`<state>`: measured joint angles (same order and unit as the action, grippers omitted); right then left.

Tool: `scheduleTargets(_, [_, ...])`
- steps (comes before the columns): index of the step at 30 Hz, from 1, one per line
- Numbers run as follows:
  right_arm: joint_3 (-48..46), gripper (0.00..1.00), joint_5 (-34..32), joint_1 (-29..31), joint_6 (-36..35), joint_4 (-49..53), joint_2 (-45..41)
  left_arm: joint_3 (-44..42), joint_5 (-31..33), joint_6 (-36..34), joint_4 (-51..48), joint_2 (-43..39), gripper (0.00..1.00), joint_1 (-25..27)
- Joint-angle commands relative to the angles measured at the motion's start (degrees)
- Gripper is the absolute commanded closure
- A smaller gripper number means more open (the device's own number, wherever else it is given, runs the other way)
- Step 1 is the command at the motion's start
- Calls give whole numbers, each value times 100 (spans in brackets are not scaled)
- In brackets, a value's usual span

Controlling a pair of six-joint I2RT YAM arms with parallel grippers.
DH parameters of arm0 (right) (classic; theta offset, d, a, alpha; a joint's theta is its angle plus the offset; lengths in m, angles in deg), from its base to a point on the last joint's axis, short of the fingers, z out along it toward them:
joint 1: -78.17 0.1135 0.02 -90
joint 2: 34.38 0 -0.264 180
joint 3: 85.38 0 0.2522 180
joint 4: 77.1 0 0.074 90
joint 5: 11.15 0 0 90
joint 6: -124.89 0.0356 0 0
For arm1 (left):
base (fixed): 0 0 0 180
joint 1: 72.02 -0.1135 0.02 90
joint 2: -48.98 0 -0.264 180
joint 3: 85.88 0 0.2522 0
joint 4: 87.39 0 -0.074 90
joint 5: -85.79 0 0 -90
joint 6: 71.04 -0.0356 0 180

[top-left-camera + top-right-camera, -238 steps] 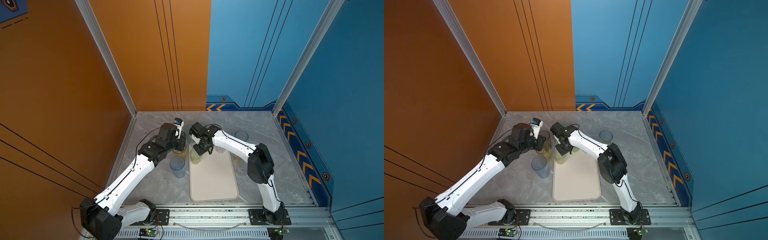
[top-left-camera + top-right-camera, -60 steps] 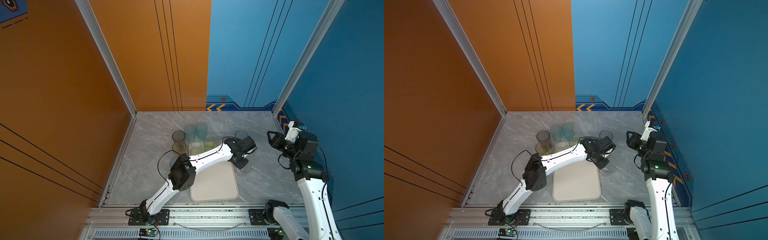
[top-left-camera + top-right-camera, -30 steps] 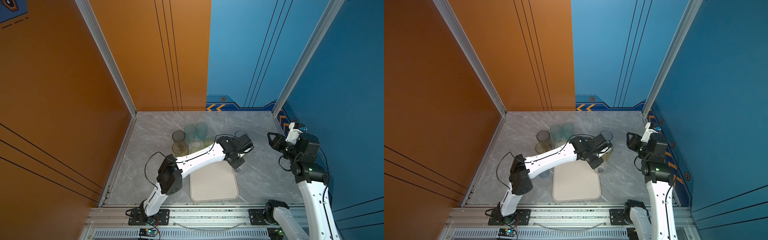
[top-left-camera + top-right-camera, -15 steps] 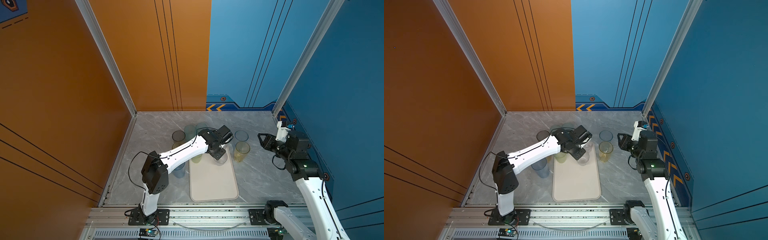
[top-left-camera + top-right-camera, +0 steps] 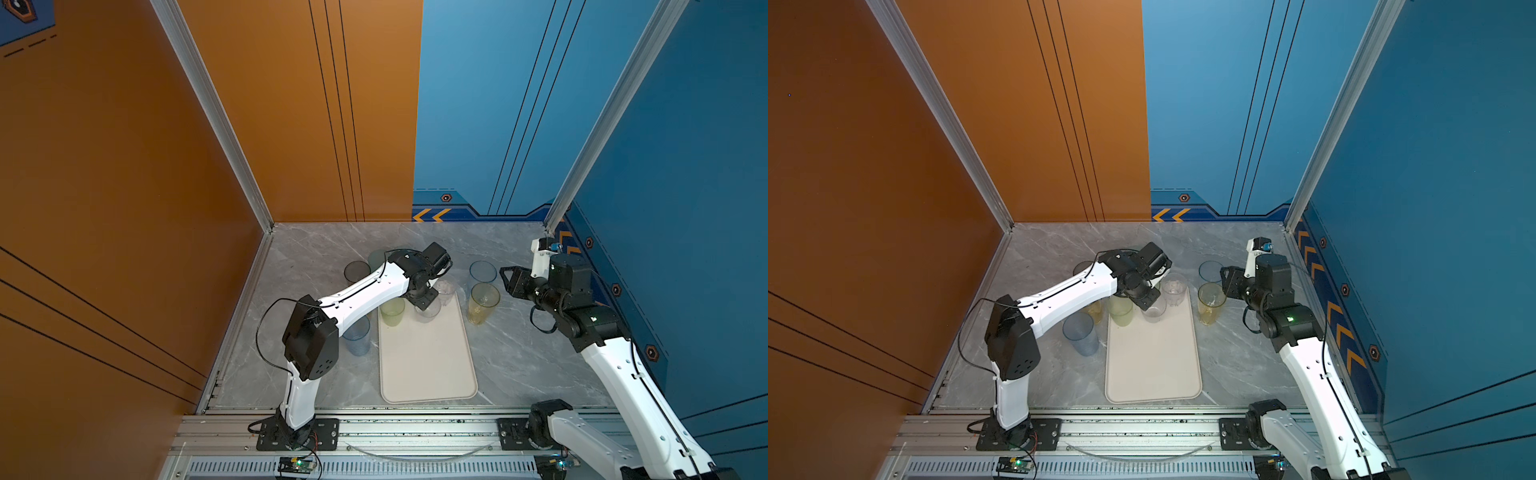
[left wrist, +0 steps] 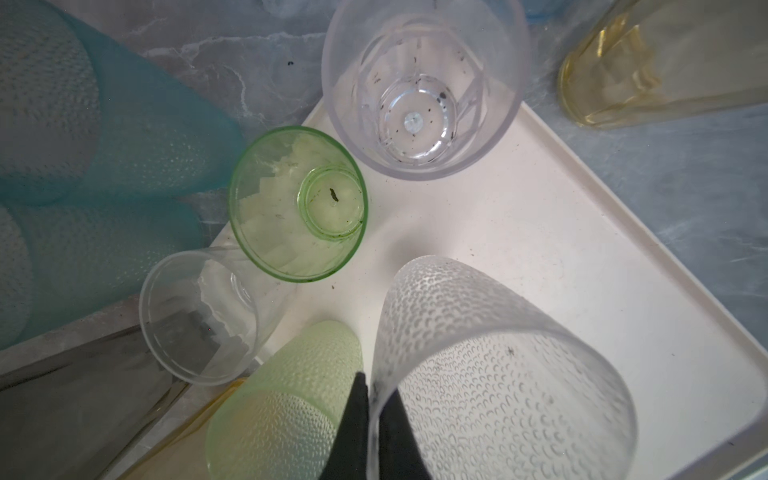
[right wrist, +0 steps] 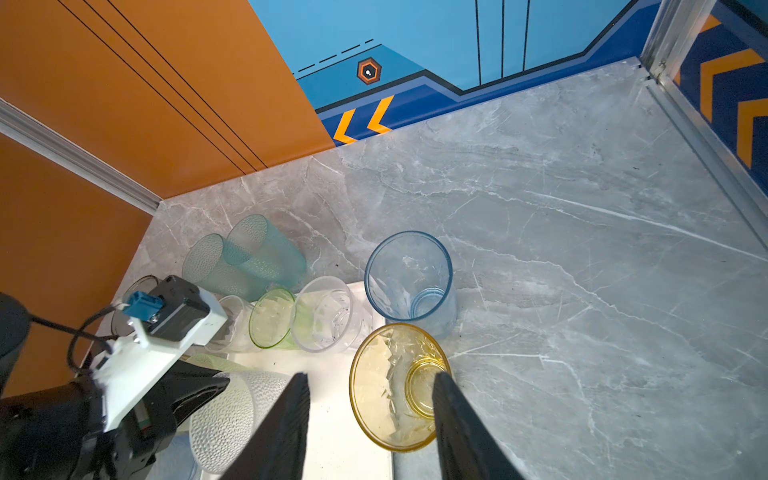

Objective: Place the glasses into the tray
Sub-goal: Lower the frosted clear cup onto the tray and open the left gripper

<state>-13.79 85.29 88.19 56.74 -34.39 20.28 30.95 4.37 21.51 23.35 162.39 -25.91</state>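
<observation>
- Both top views show a grey marbled tabletop (image 5: 519, 357) (image 5: 1237, 357) inside a booth. There are orange wall panels (image 5: 291, 104) to the left and back, and blue wall panels (image 5: 498, 104) to the back and right.
- There the flat cream-white rectangular tray (image 5: 428, 365) (image 5: 1154, 365) lies mid-table, mostly bare. My left claw (image 5: 424, 303) is over its far end, clamped on a clear dimpled tumbler (image 5: 430, 311). A pale green dimpled tumbler (image 5: 392, 312) and a clear smooth tumbler (image 5: 444, 290) stand at that end's corners.
- Right of the tray, on the stone, a tall yellow tumbler (image 5: 482, 305) stands with a light blue tumbler (image 5: 483, 272) behind it. My right claw (image 5: 506, 282) hangs just beside them, jaws apart, gripping nothing.
- In the left wrist view my black fingers (image 6: 353, 432) pinch the dimpled tumbler's (image 6: 498, 374) wall at the rim, one outside, one inside. Whether its base touches the tray (image 6: 540, 249) I cannot tell. A short green glass (image 6: 297, 203) stands at the tray's edge.
- In the right wrist view my spread fingers (image 7: 286, 424) frame the yellow tumbler (image 7: 395, 395) below. Two frosted teal tumblers (image 7: 249, 257) stand close together on the stone, off the tray.
</observation>
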Motion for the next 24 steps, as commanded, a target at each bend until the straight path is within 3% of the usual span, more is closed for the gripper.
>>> scheduleTargets(1, [164,53,-185,44,-102,43,69,12,-102,-136,-27,144,93,-103])
scheduleTargets(24, [291,53,-193,194,-137,-74,432,108,-356,-198,-22,518,93,-392])
